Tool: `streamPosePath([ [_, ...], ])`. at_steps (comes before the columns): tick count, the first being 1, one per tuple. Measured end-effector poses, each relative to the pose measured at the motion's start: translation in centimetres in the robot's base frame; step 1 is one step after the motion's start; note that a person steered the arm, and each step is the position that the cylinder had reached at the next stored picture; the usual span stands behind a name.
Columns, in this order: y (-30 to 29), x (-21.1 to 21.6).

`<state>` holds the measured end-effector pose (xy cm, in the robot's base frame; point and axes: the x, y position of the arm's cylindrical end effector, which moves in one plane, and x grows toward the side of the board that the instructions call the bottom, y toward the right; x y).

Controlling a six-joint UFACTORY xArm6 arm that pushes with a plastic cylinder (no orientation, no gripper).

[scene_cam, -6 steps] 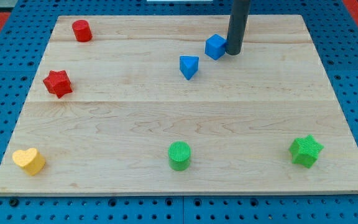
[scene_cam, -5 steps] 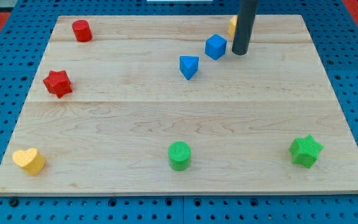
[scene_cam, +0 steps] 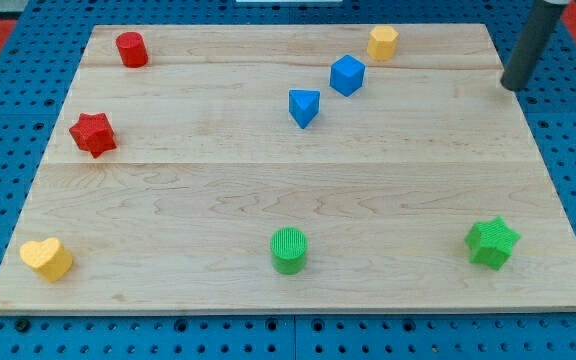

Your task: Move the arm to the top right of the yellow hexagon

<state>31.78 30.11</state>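
One rod, no jaws to open or close; my tip [scene_cam: 511,88] at board's right edge. Yellow hexagon [scene_cam: 383,42] well off to tip's left, slightly up-view. Risk: overshooting inward and nudging hexagon or blue cube [scene_cam: 347,75].

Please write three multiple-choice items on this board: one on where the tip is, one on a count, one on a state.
1. My tip sits where relative to the yellow hexagon?
A. view's left
B. view's right, slightly lower
C. directly above

2. How many blue blocks are there?
A. one
B. two
C. three

3. My tip is:
A. touching the hexagon
B. apart from every block
C. touching the green star

Key: B, it stands at the board's right edge; B, the blue cube and blue pyramid; B, bare surface surrounds it.
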Motion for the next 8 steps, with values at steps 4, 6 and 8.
streamPosePath([
  [4,-2.4,-9.7],
  [6,-8.8,-12.6],
  [8,-13.8,-12.6],
])
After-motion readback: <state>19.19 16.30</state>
